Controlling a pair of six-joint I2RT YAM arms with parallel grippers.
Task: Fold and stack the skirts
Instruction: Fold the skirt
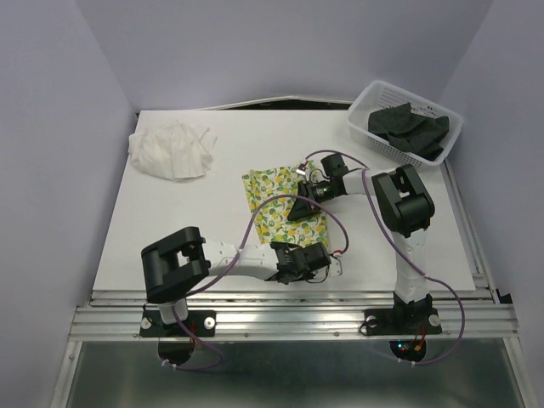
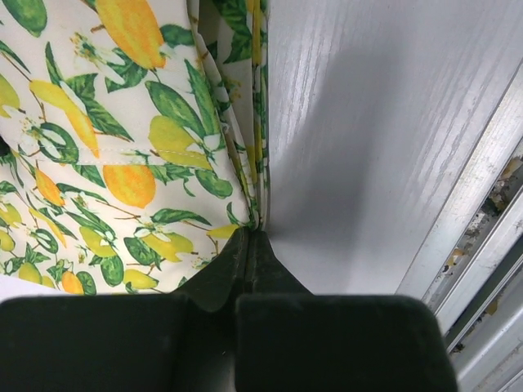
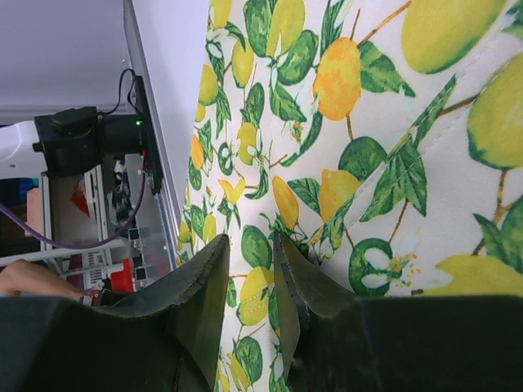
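The lemon-print skirt lies partly folded in the middle of the table. My left gripper is shut on its near edge, by the left corner; in the left wrist view the jaws pinch a bunched hem of the lemon-print skirt. My right gripper is low over the skirt's middle, jaws a little apart; in the right wrist view the printed cloth shows between the fingers. The white skirt lies crumpled at the far left. The black skirt sits in the basket.
The white mesh basket stands at the table's far right corner. The white table ends in a metal rail close to my left gripper. Purple cables loop over the skirt from both arms.
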